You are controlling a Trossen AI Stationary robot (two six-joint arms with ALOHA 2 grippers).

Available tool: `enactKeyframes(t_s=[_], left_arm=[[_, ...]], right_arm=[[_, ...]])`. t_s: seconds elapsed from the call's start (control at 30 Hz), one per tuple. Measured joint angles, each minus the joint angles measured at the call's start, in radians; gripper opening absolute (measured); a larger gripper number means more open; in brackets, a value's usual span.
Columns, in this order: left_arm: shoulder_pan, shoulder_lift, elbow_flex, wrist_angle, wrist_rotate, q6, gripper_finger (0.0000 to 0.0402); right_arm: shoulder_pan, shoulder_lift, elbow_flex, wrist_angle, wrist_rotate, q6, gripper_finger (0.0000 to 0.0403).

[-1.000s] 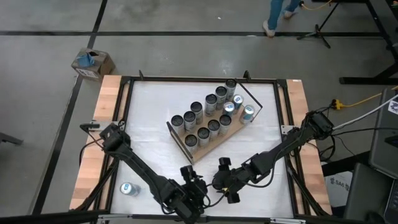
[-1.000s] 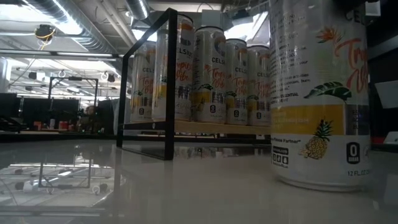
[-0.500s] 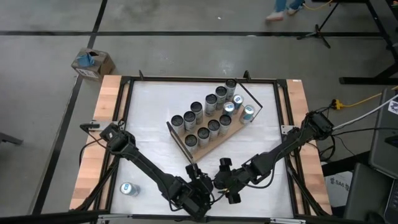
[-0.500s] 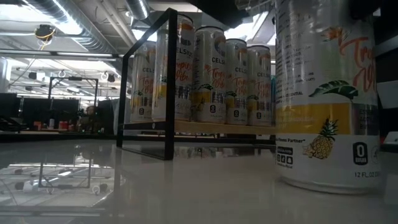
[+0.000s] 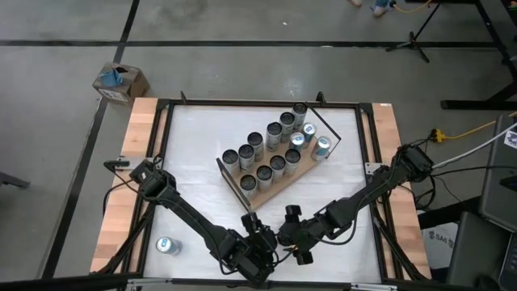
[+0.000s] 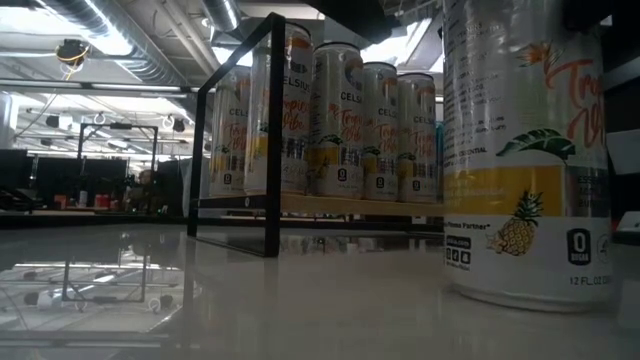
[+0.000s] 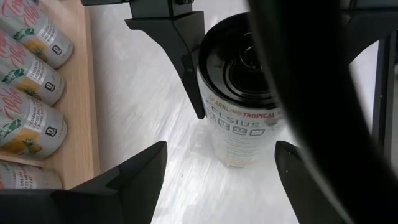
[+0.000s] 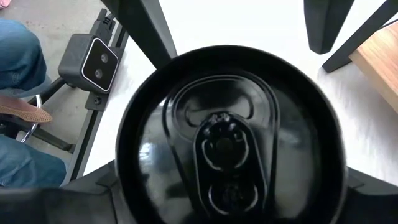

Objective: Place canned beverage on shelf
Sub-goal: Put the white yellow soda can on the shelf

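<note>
A canned beverage stands upright on the white table near its near edge; it looms at the right of the low view. My right gripper reaches down over the can, its top between the fingers. My left gripper is open, its fingers standing on either side of the can, apart from it. The shelf, a wooden board on the table's middle, carries several upright cans. My right gripper's fingers stand close beside the can's upper wall on two sides, slanting down from the table's right. I cannot tell whether they touch it. The can stands upright with its base on the table.
One loose can stands near the table's near left corner. The shelf's thin dark frame rises at its near end. Pale wooden planks run along the table's sides. A person's legs show beyond the table's edge.
My left gripper has moved toward the table's right, up to the can, and now stands still with its fingers around it. The can has shifted a little on the table.
</note>
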Motion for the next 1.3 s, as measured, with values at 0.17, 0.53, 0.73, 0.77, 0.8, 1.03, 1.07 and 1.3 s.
enactKeyframes(t_s=[0.17, 0.53, 0.73, 0.77, 0.8, 1.03, 1.07, 1.3], left_arm=[[0.000, 0.000, 0.000, 0.002, 0.000, -0.002, 0.0289], [0.002, 0.000, 0.000, 0.007, 0.000, -0.002, 0.0289], [0.002, 0.000, 0.000, 0.007, 0.000, -0.002, 0.0289], [0.002, 0.000, 0.000, 0.007, 0.000, -0.002, 0.0289], [0.002, 0.000, 0.000, 0.007, 0.000, -0.001, 0.0289], [0.002, 0.000, 0.000, 0.006, 0.001, -0.001, 0.0289], [0.002, 0.000, 0.000, 0.006, 0.001, -0.001, 0.0289], [0.002, 0.000, 0.000, 0.006, 0.001, -0.001, 0.0289]], right_arm=[[0.000, -0.010, 0.000, -0.011, 0.000, 0.001, 0.0305], [0.000, -0.081, 0.001, -0.113, 0.000, 0.006, 0.0305], [0.000, -0.123, 0.001, -0.178, 0.000, 0.023, 0.0305], [0.000, -0.128, 0.001, -0.187, 0.000, 0.035, 0.0305], [0.001, -0.134, 0.001, -0.197, 0.000, 0.052, 0.0305], [0.029, -0.140, 0.002, -0.302, -0.001, 0.144, 0.0305], [0.042, -0.140, 0.002, -0.311, 0.002, 0.159, 0.0305], [0.171, -0.140, -0.018, -0.310, 0.227, 0.338, 0.0305]])
